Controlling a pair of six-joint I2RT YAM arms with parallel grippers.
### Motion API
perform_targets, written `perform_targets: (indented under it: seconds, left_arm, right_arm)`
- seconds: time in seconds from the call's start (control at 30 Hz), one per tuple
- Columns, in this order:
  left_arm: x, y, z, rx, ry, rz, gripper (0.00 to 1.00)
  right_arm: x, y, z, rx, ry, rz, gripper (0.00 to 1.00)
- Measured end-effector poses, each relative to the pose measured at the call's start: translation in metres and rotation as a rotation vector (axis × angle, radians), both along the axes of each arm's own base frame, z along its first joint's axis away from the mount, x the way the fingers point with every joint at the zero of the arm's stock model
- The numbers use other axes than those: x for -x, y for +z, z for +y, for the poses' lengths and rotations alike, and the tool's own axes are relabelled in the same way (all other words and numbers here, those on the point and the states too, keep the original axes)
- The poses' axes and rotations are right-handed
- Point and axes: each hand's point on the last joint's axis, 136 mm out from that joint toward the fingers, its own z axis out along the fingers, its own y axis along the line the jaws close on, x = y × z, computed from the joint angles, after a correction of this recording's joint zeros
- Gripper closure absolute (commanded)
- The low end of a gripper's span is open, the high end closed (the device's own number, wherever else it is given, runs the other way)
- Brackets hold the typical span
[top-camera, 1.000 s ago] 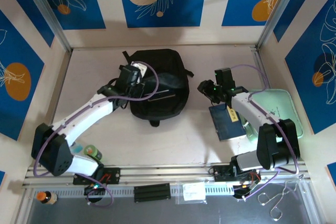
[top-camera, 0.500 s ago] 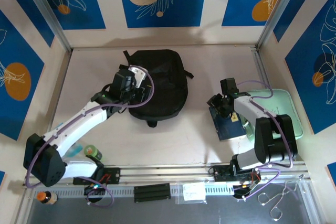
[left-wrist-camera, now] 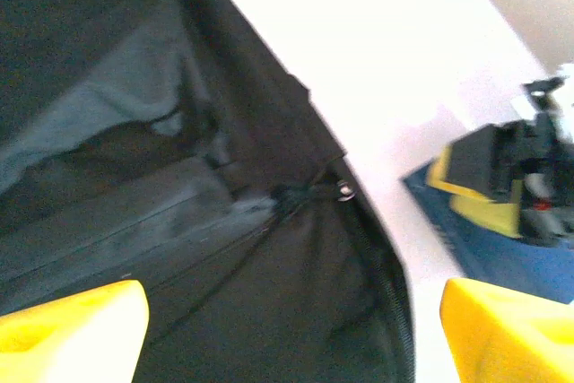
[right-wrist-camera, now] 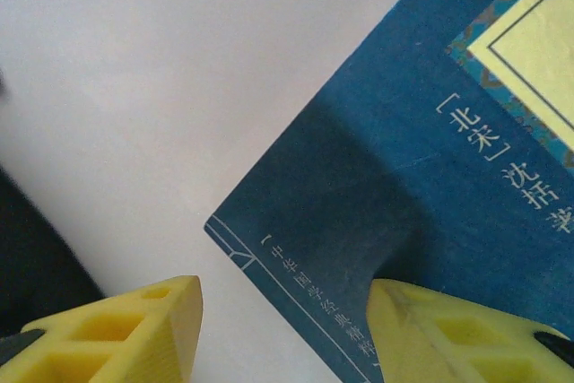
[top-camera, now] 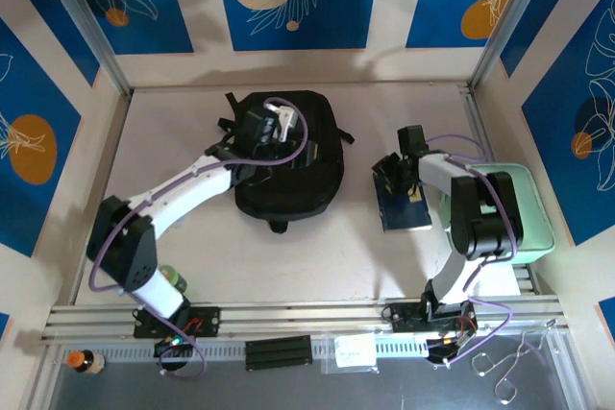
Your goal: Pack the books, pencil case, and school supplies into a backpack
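We hang our left gripper [left-wrist-camera: 287, 338] over the black backpack [top-camera: 307, 175]. Its yellow fingers [left-wrist-camera: 76, 327] are spread wide and empty above what looks like the unzipped mouth, with grey lining showing beside the zip pull [left-wrist-camera: 345, 190]. We judge it is placed there to catch or widen the opening. To the right of the backpack, apart from it, the navy book [right-wrist-camera: 430, 159] lies flat on the table [top-camera: 317, 247]. Our right gripper [right-wrist-camera: 282, 329] sits low at the book corner nearest the backpack. Its fingers are parted and hold nothing, one over bare table and one over the cover, probably so we can pinch that corner and lift.
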Motion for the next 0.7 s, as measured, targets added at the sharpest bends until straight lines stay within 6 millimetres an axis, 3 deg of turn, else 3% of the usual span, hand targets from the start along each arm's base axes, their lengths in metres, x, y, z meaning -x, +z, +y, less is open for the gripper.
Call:
perform_targets:
  seconds: [0.2,0.3,0.43,0.53,0.7]
  left_arm:
    - [-0.004,-0.006,-0.055,0.094,-0.036,0.113,0.11]
    - [0.004,-0.016,-0.079,0.117,-0.062,0.166,0.11]
    - [0.02,-0.036,-0.107,0.131,-0.095,0.242,0.11]
    - [0.03,-0.048,-0.129,0.142,-0.132,0.285,0.11]
    - [0.043,-0.062,-0.162,0.157,-0.195,0.325,0.11]
  right_arm:
    - [-0.044,0.009,0.006,0.028,0.034,-0.061,0.48]
    - [-0.05,0.019,0.007,0.046,0.076,-0.097,0.43]
    - [-0.037,0.036,-0.001,0.101,0.119,-0.125,0.32]
    - [-0.023,0.05,-0.019,0.152,0.123,-0.137,0.28]
    - [-0.004,0.041,-0.059,0.199,0.101,-0.084,0.26]
